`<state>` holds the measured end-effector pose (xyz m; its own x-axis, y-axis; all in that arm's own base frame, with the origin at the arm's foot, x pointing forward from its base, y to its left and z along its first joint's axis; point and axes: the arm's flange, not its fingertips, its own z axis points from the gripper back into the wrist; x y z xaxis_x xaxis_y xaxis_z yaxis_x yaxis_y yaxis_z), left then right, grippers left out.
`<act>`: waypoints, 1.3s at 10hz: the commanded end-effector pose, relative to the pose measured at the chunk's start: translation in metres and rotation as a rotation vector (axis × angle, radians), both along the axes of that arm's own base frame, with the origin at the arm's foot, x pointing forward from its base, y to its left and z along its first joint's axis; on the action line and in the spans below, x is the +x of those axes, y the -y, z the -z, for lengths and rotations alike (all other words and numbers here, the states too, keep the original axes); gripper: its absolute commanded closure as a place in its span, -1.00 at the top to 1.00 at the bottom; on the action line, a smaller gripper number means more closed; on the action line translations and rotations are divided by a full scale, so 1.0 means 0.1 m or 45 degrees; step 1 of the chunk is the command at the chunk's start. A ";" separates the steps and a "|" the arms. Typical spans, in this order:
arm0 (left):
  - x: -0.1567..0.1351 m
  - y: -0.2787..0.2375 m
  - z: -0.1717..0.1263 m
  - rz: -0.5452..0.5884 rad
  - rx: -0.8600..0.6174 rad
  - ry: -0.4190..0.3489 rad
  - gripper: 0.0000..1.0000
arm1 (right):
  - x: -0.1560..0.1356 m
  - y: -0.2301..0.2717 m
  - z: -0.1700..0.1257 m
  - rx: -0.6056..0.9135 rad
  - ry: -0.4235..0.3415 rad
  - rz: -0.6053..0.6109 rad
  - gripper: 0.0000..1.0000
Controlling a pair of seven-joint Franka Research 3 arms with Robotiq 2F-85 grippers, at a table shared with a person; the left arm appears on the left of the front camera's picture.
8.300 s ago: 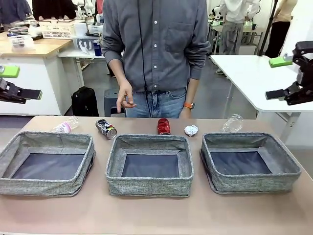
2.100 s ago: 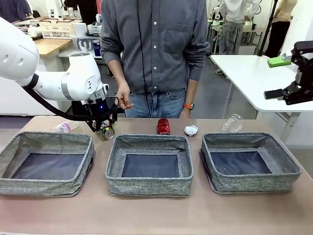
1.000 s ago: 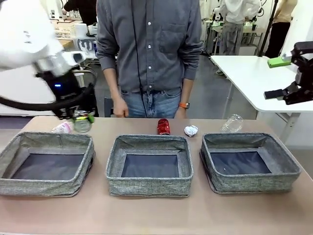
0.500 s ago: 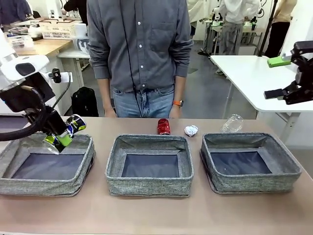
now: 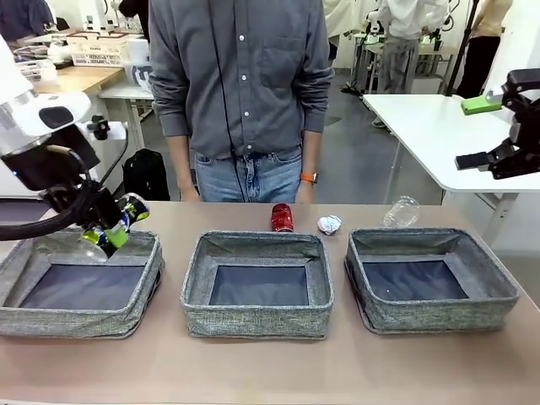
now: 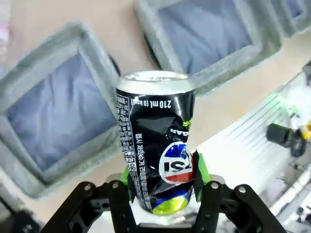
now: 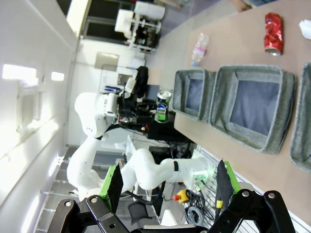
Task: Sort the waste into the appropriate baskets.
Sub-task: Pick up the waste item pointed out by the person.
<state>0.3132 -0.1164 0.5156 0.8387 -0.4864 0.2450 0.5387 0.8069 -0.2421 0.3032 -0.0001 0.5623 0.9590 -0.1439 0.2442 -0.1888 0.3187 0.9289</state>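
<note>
Dark printed can (image 5: 131,211) hangs tilted in the left gripper (image 5: 112,231), whose jaws pinch its dented lower end, above the far right corner of the left basket (image 5: 84,325). Let go here, it could strike the soft rim and roll onto the table (image 5: 253,371); the right gripper (image 5: 477,133) gapes wide, empty.

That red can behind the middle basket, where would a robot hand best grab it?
Probably around its dented middle, coming down from above. The red can seems to lie on its side with free space on both sides, and the middle basket blocks a low approach from the robot's side.
</note>
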 end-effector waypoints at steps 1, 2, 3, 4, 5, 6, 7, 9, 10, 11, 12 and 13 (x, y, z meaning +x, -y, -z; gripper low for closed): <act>0.10 0.28 -0.25 0.410 -0.076 0.315 0.03 | 0.02 -0.01 -0.01 0.024 0.032 -0.009 1.00; 0.09 0.45 -0.45 0.602 -0.068 0.417 0.03 | 0.02 -0.01 -0.01 0.024 0.032 -0.009 1.00; 0.09 0.58 -0.61 0.641 -0.080 0.387 0.03 | 0.02 -0.01 -0.01 0.024 0.032 -0.009 1.00; 0.06 0.73 -0.76 0.536 -0.118 0.274 0.03 | 0.02 -0.01 -0.01 0.024 0.032 -0.009 1.00; -0.03 0.95 -1.02 0.514 -0.191 0.171 0.03 | 0.02 -0.01 -0.01 0.024 0.032 -0.009 1.00; -0.08 1.13 -1.25 0.470 -0.173 0.137 0.03 | 0.02 -0.01 -0.01 0.024 0.032 -0.009 1.00; -0.08 1.49 -1.63 0.181 -0.243 0.161 0.03 | 0.02 -0.01 -0.01 0.024 0.032 -0.009 1.00; -0.12 1.87 -2.18 -0.102 -0.144 0.208 0.03 | 0.02 -0.01 -0.01 0.024 0.032 -0.009 1.00; -0.11 2.01 -2.34 -0.146 -0.177 0.093 0.03 | 0.02 -0.01 -0.01 0.024 0.032 -0.009 1.00; -0.16 2.09 -2.39 -0.010 -0.185 -0.025 0.03 | 0.02 -0.01 -0.01 0.024 0.032 -0.009 1.00; -0.22 1.88 -2.20 -0.038 -0.228 0.170 0.03 | 0.02 -0.01 -0.01 0.024 0.032 -0.009 1.00; -0.22 1.88 -2.20 -0.038 -0.228 0.170 0.03 | 0.02 -0.01 -0.01 0.024 0.032 -0.009 1.00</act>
<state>0.2940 -0.3198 0.7473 0.8351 -0.3901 0.3879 0.5213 0.7864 -0.3315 0.3030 -0.0006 0.5628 0.9595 -0.1419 0.2434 -0.1888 0.3172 0.9294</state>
